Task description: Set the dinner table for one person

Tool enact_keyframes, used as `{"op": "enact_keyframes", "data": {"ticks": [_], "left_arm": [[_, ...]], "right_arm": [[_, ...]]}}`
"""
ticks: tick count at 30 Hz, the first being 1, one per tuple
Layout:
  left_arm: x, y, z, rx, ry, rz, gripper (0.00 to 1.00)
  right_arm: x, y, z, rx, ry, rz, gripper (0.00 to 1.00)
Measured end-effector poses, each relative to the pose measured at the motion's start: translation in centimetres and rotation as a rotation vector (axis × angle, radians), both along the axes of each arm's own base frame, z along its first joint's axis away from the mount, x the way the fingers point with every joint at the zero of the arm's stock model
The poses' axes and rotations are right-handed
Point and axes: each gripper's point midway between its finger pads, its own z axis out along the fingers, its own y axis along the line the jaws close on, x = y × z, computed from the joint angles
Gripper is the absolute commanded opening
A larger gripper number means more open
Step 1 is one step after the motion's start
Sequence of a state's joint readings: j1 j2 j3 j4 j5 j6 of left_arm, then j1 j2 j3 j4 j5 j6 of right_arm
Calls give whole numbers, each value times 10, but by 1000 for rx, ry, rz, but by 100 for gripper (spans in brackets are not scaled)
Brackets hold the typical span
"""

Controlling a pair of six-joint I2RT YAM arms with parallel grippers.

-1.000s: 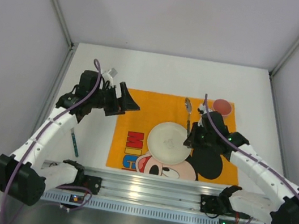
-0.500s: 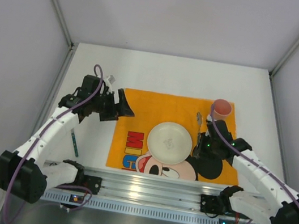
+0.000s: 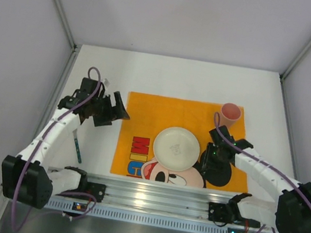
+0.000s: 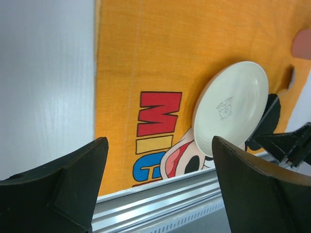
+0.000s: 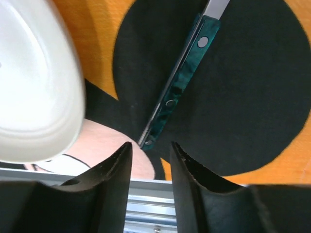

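Top external view shows the white dinner table (image 3: 174, 75) under an orange mat (image 3: 156, 111) with a pale plate (image 3: 176, 148) and a pink cup (image 3: 231, 112). The left gripper (image 4: 159, 145) hangs wide open and empty near the mat's left edge. The right gripper (image 5: 150, 148) has its jaws slightly apart, holding nothing, just at the end of a green-handled utensil (image 5: 177, 87) lying beside the plate.

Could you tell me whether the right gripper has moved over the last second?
Yes: the right gripper moved toward the rail, away from the pink cup.
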State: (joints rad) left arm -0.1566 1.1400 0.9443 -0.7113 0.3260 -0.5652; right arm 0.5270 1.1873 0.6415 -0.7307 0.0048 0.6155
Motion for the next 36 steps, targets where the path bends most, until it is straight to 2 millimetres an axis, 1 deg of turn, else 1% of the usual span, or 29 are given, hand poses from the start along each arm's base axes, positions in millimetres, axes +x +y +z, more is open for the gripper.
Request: {"op": "enact_keyframes", "data": {"ticks": [1, 2, 3, 4, 5, 8, 10, 12, 14, 16, 18, 22, 24, 29, 32, 33, 34, 35, 36], "left_arm": [[0, 3, -2, 10, 6, 9, 93], [1, 8, -5, 30, 18, 26, 94], [2, 14, -8, 55, 29, 47, 94], [3, 22, -11, 89, 42, 78, 95], [5, 31, -13, 121, 54, 109, 95], [9, 75, -23, 242, 112, 260, 95], [7, 114, -31, 306, 170, 393, 95], [-2, 153, -41, 348, 240, 531, 94], [-13, 185, -52, 358, 306, 646, 94], [-24, 202, -65, 362, 370, 709, 94], [-33, 201, -84, 340, 440, 706, 93], [-47, 193, -112, 310, 547, 683, 93], [-52, 193, -119, 307, 573, 685, 92], [-49, 195, -127, 304, 580, 706, 87], [-51, 194, -143, 303, 638, 705, 83], [-50, 191, -146, 283, 652, 700, 81], [-49, 191, -147, 274, 656, 697, 78], [-48, 190, -147, 267, 656, 699, 66], [-46, 188, -148, 249, 657, 703, 61]], "right_arm": [[-2, -2, 0, -10, 7, -11, 43], [-4, -6, 0, -27, 17, -16, 50], [-6, -8, 1, -37, 25, -21, 54], [-6, -9, 3, -48, 29, -24, 57], [-6, -11, 7, -57, 32, -26, 62], [4, -6, 28, -55, 0, -22, 71], [16, 2, 47, -34, -44, -13, 73], [27, 10, 65, -9, -89, -4, 73], [36, 16, 78, 12, -125, 3, 73], [41, 19, 85, 19, -137, 11, 73], [42, 20, 85, 14, -129, 21, 74], [41, 21, 79, -8, -91, 49, 74], [43, 22, 77, -16, -76, 65, 75], [52, 29, 73, -32, -50, 110, 75], [57, 32, 68, -43, -27, 136, 75], [59, 33, 67, -45, -21, 141, 75], [61, 33, 66, -47, -18, 147, 75], [63, 33, 66, -48, -16, 151, 75], [65, 34, 66, -47, -15, 156, 75]]}}
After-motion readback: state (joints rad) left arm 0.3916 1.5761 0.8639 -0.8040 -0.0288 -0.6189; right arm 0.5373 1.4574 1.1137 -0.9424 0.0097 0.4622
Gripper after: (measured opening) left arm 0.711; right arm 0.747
